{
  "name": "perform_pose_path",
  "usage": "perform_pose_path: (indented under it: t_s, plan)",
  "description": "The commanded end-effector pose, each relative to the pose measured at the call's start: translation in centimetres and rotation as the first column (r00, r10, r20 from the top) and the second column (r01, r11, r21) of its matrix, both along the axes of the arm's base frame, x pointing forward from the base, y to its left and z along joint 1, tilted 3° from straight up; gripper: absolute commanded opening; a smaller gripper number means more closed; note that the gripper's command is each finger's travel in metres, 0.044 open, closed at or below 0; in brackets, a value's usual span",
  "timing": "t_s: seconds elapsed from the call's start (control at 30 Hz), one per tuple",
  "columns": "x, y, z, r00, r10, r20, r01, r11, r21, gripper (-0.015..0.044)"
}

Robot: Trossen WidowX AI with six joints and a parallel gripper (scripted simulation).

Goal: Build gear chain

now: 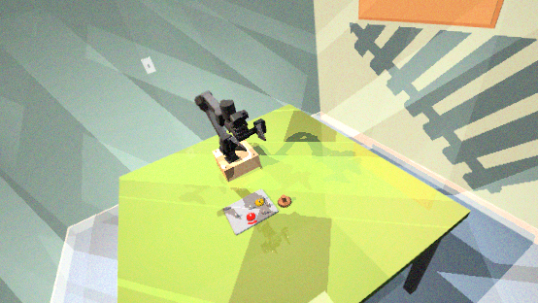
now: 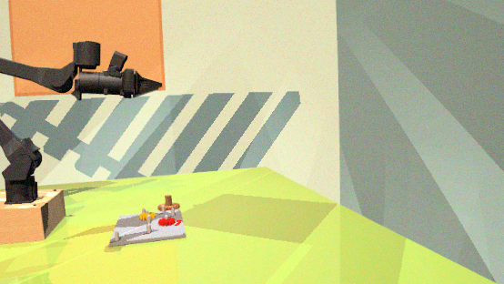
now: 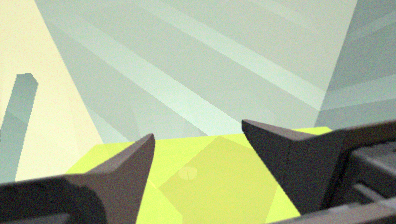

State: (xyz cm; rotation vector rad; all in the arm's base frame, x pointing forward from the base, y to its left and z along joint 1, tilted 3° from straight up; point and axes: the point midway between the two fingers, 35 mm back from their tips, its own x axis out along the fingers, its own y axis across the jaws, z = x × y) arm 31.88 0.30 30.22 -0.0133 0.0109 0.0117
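The grey board [image 1: 239,226] [image 2: 168,237] lies on the table in front of the arm's base. A red gear [image 1: 251,217] [image 2: 166,222] and a yellow gear [image 1: 259,202] [image 2: 146,216] sit on it, apart from each other. Bare pegs stand on the board, including a tall peg [image 2: 148,225] and a short peg [image 2: 116,236] in the exterior view. One loose orange-brown gear [image 1: 285,202] [image 2: 168,207] with an upright knob stands on the table just off the board's edge. My gripper [image 1: 255,145] [image 2: 161,85] [image 3: 198,130] is open and empty, high above the table and pointing roughly level.
The wooden base block [image 1: 244,170] [image 2: 20,223] carries the arm behind the board. A red arrow [image 2: 177,223] is marked beside the red gear. An orange panel [image 1: 429,11] [image 2: 86,23] is on the wall. The wrist view shows the far table, wall and floor, no gears.
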Motion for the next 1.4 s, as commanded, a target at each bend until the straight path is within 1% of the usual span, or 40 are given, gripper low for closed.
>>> perform_pose_path:
  t_s: [0.0, 0.03, 0.07, 0.23, 0.33, 0.43, 0.57, 0.67, 0.83, 0.9, 1.17, 1.27, 1.37]
  plan:
    - [0.2, 0.0, -0.2, 1.0, 0.001, -0.011, -0.001, 1.0, 0.006, 0.0426]
    - [0.6, 0.2, -0.6, 0.999, 0.005, -0.042, -0.004, 1.0, 0.022, 0.044]
    - [1.3, 0.4, -1.4, 0.995, 0.011, -0.095, -0.006, 0.999, 0.05, 0.044]
    - [4.9, 1.9, -6.7, 0.913, 0.043, -0.405, 0.043, 0.979, 0.2, 0.044]
    - [6.0, 2.8, -10.3, 0.825, 0.04, -0.564, 0.093, 0.975, 0.204, 0.044]
    - [6.7, 3.5, -13.0, 0.733, 0.04, -0.679, 0.152, 0.963, 0.221, 0.044]
    - [7.4, 4.8, -16.9, 0.566, 0.036, -0.824, 0.265, 0.938, 0.223, 0.044]
    - [7.5, 5.6, -19.7, 0.422, 0.027, -0.906, 0.362, 0.911, 0.196, 0.044]
    - [6.6, 6.1, -24.0, 0.159, 0.001, -0.987, 0.53, 0.844, 0.087, 0.044]
    - [6.2, 5.9, -25.0, 0.096, -0.005, -0.995, 0.564, 0.824, 0.05, 0.044]
    - [6.0, 6.2, -25.1, 0.087, -0.006, -0.996, 0.569, 0.821, 0.045, 0.044]
    - [6.1, 6.2, -26.4, 0.087, -0.006, -0.996, 0.569, 0.821, 0.045, 0.044]
    - [6.1, 6.2, -26.6, 0.087, -0.006, -0.996, 0.569, 0.821, 0.045, 0.044]
